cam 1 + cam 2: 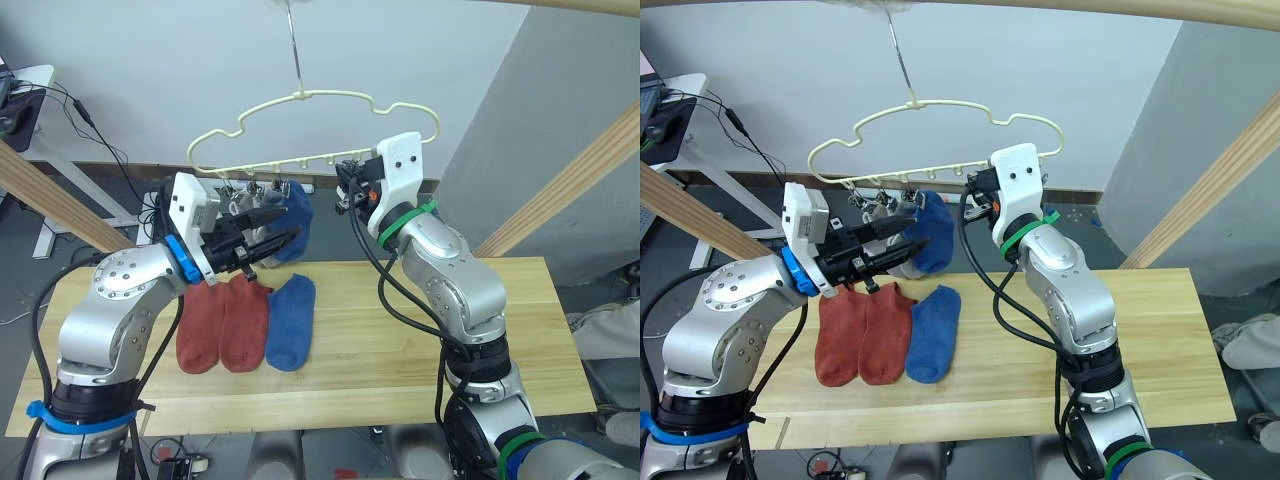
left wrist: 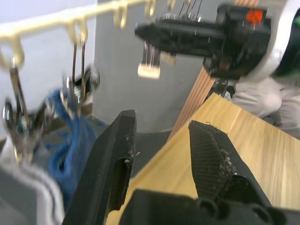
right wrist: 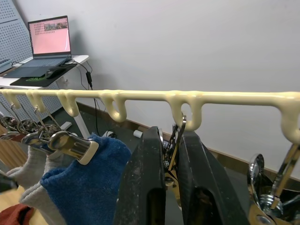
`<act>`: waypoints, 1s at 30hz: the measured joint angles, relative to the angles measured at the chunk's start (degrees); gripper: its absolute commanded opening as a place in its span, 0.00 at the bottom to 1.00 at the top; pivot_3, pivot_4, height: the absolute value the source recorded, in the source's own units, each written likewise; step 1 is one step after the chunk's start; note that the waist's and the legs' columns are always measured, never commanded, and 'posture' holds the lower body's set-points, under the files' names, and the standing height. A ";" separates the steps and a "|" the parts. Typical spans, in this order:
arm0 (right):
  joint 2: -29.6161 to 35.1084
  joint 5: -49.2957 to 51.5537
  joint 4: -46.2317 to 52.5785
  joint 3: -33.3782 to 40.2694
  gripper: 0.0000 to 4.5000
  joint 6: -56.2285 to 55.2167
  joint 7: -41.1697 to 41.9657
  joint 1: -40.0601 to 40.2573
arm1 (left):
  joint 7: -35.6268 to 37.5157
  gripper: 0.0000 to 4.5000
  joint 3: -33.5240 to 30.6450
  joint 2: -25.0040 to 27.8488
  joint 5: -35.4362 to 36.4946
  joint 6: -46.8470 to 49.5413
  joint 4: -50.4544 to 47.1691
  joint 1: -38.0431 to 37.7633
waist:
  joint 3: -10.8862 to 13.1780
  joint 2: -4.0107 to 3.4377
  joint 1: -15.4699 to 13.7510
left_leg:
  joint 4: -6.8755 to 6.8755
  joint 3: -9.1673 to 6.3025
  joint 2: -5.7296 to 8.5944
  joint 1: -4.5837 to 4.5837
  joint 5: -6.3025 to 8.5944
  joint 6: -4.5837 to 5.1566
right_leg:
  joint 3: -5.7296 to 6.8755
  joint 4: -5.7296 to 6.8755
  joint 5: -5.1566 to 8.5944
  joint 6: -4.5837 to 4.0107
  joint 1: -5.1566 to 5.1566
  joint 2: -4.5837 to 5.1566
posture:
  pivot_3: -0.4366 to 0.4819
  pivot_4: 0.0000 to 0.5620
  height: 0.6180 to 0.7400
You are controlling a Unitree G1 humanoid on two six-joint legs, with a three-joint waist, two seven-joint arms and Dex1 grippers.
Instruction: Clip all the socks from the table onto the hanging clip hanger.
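My right gripper [image 3: 169, 164] is closed on a metal clip [image 3: 174, 140] hanging from the clip hanger [image 3: 197, 98], its two fingers pinching the clip just under the yellow bar. My left gripper [image 2: 161, 154] hangs open and empty, with a clear gap between the fingers, just beside the hung socks. Next to my right gripper along the bar, a blue sock [image 3: 82, 180] hangs pinched in a clip; past it hangs light grey sock fabric [image 3: 35, 171], how many pieces I cannot tell. Below and ahead of my left gripper, on the table [image 1: 480, 330], two rust-red socks [image 1: 222, 325] lie touching side by side, with a second blue sock [image 1: 291, 322] just beside them. The hanger's slim hook [image 1: 292, 45] rises to a wooden pole [image 1: 1090, 8]; slanted wooden beams [image 1: 565, 190] flank the table. Far beyond the bar, the right wrist view shows an open laptop [image 3: 47, 40] on a white desk [image 3: 70, 60]. The left wrist view shows my right gripper from the side.
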State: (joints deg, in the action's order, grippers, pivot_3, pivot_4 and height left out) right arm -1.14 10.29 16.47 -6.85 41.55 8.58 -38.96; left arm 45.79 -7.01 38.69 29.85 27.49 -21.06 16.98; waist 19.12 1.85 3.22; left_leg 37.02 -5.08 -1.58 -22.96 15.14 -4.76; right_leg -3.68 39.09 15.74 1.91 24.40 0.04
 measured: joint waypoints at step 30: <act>0.22 -0.02 0.72 0.71 0.01 1.59 -0.07 -0.03 | -8.74 0.28 12.60 -13.82 -22.57 -15.45 30.71 -5.30 | -0.01 -0.01 0.24 | 0.03 0.06 -0.01 0.01 -0.01 0.03 | -0.02 0.06 -0.03 0.00 0.04 0.04 | 0.41 0.57 0.96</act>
State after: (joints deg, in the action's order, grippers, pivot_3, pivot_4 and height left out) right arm -0.92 10.27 17.19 -6.14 43.14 8.50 -38.99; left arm 37.05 5.60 24.87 7.28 12.04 9.65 11.68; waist 19.11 1.84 3.46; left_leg 37.05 -5.03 -1.59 -22.96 15.13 -4.73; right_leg -3.69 39.15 15.71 1.91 24.44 0.08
